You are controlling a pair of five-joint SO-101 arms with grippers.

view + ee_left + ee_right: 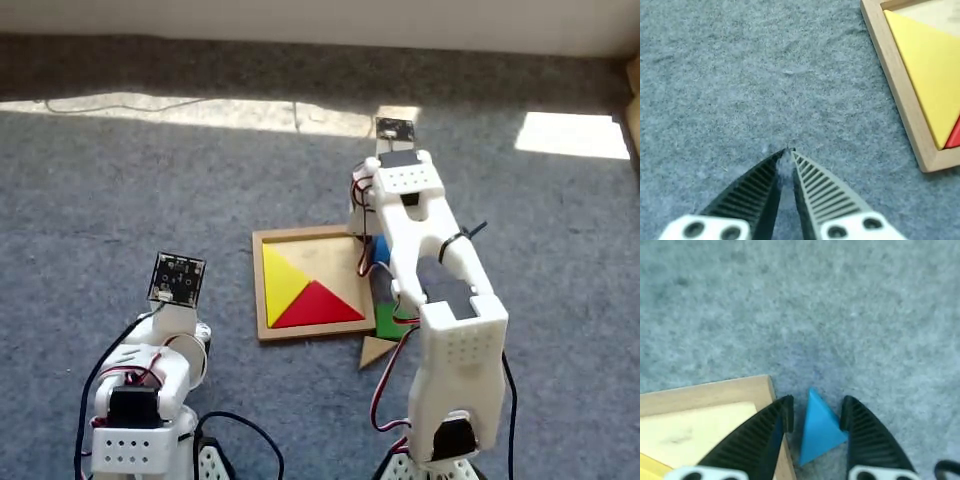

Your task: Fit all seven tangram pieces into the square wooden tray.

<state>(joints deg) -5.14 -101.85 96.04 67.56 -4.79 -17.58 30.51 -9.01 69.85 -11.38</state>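
Note:
The square wooden tray (262,290) lies on the grey carpet and holds a yellow triangle (282,280) and a red triangle (315,303). Beside its far right corner lies a small blue triangle (819,427). My right gripper (817,410) stands open, with one finger on each side of the blue triangle and not closed on it. The tray's rim (715,390) passes under one finger. A green piece (392,320) and a tan triangle (376,350) lie right of the tray, under the right arm. My left gripper (788,151) is shut and empty over carpet, left of the tray's corner (900,100).
Grey carpet covers the whole floor, with bright sun patches (570,135) at the back. A thin cable (100,105) runs along the far left. The right arm (440,290) hides part of the area right of the tray. Open carpet lies left of the tray.

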